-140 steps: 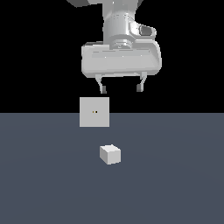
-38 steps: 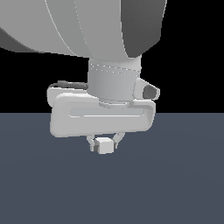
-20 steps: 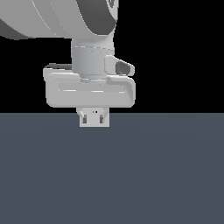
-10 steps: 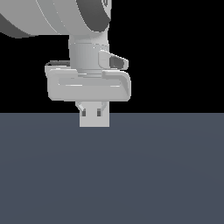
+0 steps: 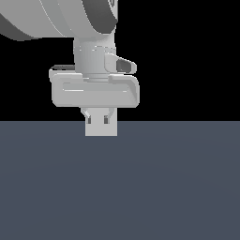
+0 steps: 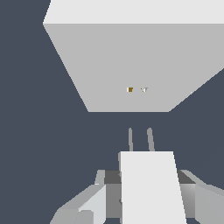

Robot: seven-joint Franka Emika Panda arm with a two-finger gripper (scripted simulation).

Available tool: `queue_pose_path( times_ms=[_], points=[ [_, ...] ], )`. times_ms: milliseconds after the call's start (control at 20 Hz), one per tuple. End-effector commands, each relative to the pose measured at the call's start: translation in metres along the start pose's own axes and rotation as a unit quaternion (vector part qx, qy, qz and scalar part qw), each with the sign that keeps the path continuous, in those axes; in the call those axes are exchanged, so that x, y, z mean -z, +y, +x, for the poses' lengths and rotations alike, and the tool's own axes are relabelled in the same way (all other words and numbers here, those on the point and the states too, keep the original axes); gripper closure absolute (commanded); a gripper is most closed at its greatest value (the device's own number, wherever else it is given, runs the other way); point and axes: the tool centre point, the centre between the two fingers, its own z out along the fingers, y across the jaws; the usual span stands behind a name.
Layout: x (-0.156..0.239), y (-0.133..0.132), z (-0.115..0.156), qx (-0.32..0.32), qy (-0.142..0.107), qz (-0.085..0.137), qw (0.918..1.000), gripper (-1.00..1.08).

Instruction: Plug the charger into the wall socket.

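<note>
Exterior view: the arm fills the upper left of the frame, its wrist pointing straight down, the tool (image 5: 97,118) just above the dark bench (image 5: 140,187). Its fingers are clamped on the charger (image 6: 151,188), whose two prongs point at the wall socket (image 6: 131,65) but stay apart from it, in line with its two small holes. No writing or labels can be read.

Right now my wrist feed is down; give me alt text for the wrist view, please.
The gripper holds the off-white charger, whose two thin prongs point toward the wall socket but stop short of it, with dark floor visible between. The socket's two tiny holes sit roughly in line with the prongs.
</note>
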Motion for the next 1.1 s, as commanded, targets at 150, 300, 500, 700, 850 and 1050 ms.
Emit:
queue_pose_path(
  times_ms=[150, 300, 500, 700, 850, 1050],
  points=[
    [-0.002, 0.0, 0.004, 0.0, 0.0, 0.0, 1.0, 1.08],
    [-0.004, 0.0, 0.011, 0.0, 0.0, 0.0, 1.0, 1.08],
    [-0.01, 0.0, 0.025, 0.0, 0.0, 0.0, 1.0, 1.08],
    [-0.015, 0.0, 0.038, 0.0, 0.0, 0.0, 1.0, 1.08],
    [-0.018, 0.001, 0.043, 0.0, 0.0, 0.0, 1.0, 1.08],
    [-0.019, 0.001, 0.046, 0.0, 0.0, 0.0, 1.0, 1.08]
  ],
)
